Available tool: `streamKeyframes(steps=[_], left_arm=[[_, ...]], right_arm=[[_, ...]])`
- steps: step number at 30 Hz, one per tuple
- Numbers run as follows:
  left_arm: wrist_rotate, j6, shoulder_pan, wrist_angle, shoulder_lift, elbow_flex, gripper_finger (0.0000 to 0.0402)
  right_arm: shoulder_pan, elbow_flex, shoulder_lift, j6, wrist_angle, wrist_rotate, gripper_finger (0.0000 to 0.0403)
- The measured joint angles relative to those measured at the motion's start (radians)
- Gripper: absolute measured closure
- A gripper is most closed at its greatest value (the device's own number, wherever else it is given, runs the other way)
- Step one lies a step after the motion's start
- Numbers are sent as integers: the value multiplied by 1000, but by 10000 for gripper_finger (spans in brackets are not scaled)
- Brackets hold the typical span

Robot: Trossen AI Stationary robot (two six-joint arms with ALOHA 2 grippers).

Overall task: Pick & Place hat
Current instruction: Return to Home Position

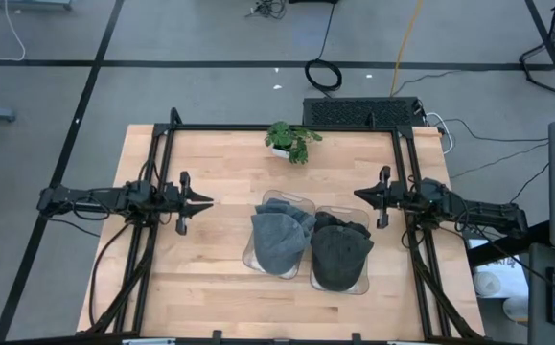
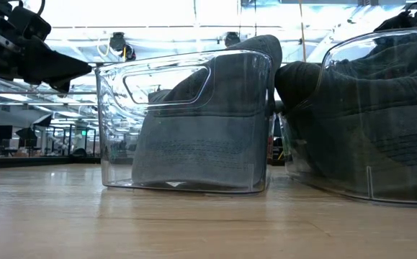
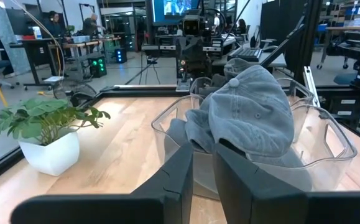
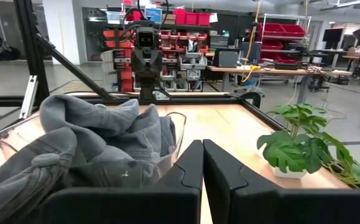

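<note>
at the near side of the wooden table (image 1: 200,278), the gray caps (image 1: 279,240) sit heaped in the left transparent bin (image 1: 251,257), rising above its rim. darker caps (image 1: 339,254) fill the twin bin (image 1: 362,285) just beside it on the right, and with nothing loose on the boards the sorting looks finished. to either side and well apart from the bins, the left gripper (image 1: 205,202) and right gripper (image 1: 358,195) hang over the table facing each other, both empty with fingers drawn close together, a parked pose clear of the load, while a potted plant (image 1: 291,141) stands at the far edge.
</note>
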Motion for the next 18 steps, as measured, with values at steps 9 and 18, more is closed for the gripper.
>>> streamKeyframes(steps=[9,18], left_arm=[[0,0,0,0,0,0,330],[0,0,0,1,0,0,330]], right_arm=[[0,0,0,0,0,-6,403],[0,0,0,0,1,-5,403]])
